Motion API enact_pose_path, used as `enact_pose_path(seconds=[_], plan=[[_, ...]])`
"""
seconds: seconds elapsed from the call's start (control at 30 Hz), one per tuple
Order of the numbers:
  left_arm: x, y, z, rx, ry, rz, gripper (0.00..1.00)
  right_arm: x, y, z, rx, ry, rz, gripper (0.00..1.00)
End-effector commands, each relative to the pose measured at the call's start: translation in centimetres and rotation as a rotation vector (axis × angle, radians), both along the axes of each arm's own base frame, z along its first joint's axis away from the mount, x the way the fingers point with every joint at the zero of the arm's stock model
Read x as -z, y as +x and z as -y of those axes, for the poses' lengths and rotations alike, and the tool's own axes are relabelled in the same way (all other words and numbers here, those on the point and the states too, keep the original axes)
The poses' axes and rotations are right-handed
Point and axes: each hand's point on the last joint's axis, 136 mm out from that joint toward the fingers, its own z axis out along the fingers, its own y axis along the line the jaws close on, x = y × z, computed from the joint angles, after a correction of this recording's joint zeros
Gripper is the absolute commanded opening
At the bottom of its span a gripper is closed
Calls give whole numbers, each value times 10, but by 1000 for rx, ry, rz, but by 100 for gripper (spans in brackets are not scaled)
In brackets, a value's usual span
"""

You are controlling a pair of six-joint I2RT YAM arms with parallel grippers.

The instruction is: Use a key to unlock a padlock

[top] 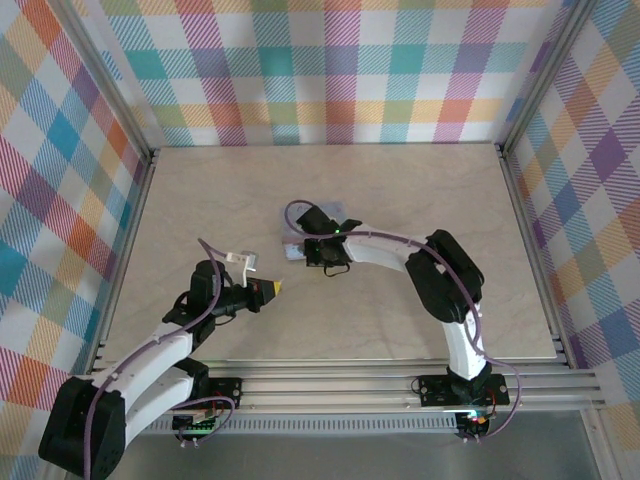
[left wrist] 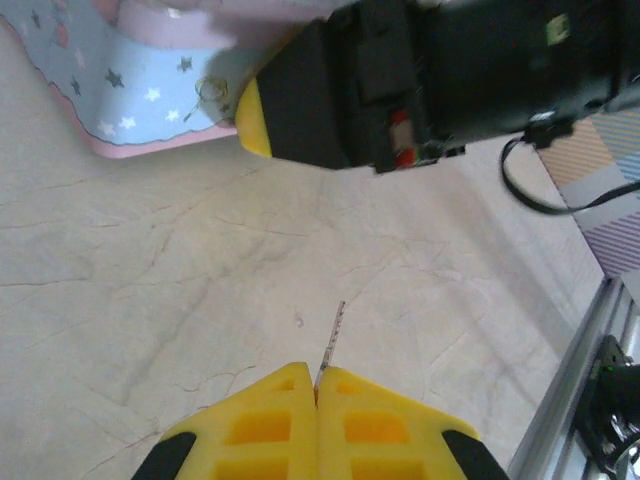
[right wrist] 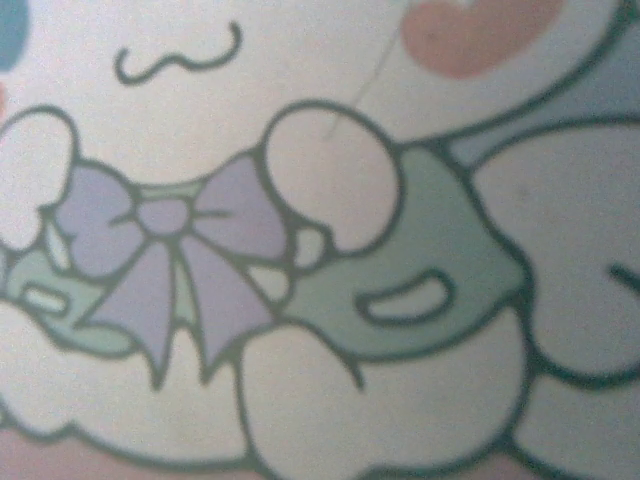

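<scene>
My left gripper (left wrist: 317, 372) is shut on a thin metal key (left wrist: 336, 328), whose blade sticks out ahead of the yellow fingertips over the bare table. In the top view that gripper (top: 272, 289) sits left of centre, pointing right. The pale blue cartoon-print tin (top: 292, 243) lies at the table's middle, and its starred side (left wrist: 130, 90) faces the key. My right gripper (top: 318, 244) is down on the tin, one yellow finger (left wrist: 253, 118) at the tin's edge; its jaws are slightly open. The right wrist view is pressed close to the tin's printed lid (right wrist: 320, 300). The padlock is hidden.
The beige table (top: 450, 200) is walled by checked panels at the back and both sides. An aluminium rail (left wrist: 575, 400) runs along the near edge. The right arm's black cable (left wrist: 530, 190) hangs near the tin.
</scene>
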Motion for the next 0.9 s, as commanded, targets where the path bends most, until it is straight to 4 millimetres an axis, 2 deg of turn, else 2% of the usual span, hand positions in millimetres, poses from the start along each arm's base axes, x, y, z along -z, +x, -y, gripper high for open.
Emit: enact_pose_path(seconds=[0.0,0.37,0.63,0.87], plan=[[-19,5,12,63,-53,94,0,-30,-16,-9,-44,138,-87,0],[-43,34,37,100,-88,212,0,-74,-24,-2,-17,339,-176,0],[-35,53,57,124,-143,257,0,-92,-26,-4,-27,466,-275,0],[-37,64,60,113,-169,302,0,-105,-22,-1,-23,521,-310,0]])
